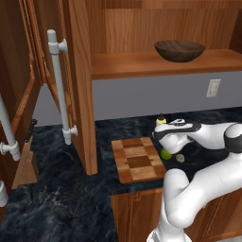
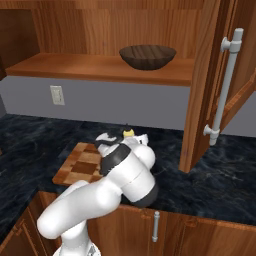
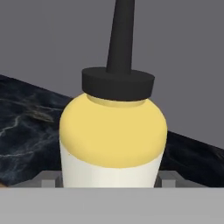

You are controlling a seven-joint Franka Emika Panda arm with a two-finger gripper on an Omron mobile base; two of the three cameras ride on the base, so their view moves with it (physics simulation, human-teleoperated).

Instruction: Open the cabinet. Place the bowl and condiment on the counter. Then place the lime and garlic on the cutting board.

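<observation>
The cabinet (image 1: 80,85) stands open, and the dark brown bowl (image 1: 179,49) (image 2: 147,56) sits on its lower shelf. The yellow condiment (image 3: 113,131) with its dark pointed cap stands upright between my fingers, over the counter (image 1: 61,198) by the back wall. My gripper (image 1: 160,130) (image 2: 125,139) (image 3: 109,179) is shut on its lower body; its yellow top (image 1: 161,121) (image 2: 128,133) peeks out behind my hand. The lime (image 1: 166,153) and the garlic (image 1: 180,158) lie on the counter just right of the checkered cutting board (image 1: 137,160) (image 2: 80,162), below my hand.
The open cabinet door with its grey bar handle (image 1: 59,85) (image 2: 225,90) hangs out over the counter beside the board. A wall socket (image 1: 213,88) (image 2: 57,95) is on the grey back wall. Low cabinet fronts (image 2: 200,235) run under the counter edge.
</observation>
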